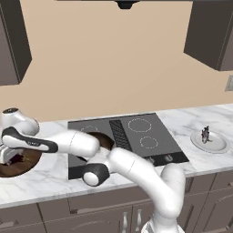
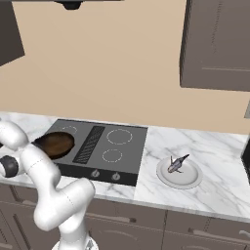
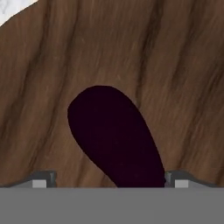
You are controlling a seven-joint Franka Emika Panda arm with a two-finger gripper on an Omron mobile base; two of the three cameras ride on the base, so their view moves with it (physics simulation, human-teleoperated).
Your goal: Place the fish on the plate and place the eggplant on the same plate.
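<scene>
Gripper (image 3: 109, 183) jaws wide, low over eggplant (image 3: 113, 135) on wooden board (image 3: 175, 65), far left. Fish (image 2: 177, 163) lies on plate (image 2: 191, 181), right.

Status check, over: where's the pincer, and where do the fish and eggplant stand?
Pincer open, low over eggplant on wooden board. Fish already on plate, right of cooktop. Nothing blocking the grab.

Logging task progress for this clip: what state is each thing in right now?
fish: lying on the plate
plate: on the counter right of the cooktop, holding the fish
eggplant: lying on the wooden board, not yet gripped
board: on the counter left of the cooktop
gripper: open, fingertips either side of the eggplant
skillet: on the cooktop
</scene>
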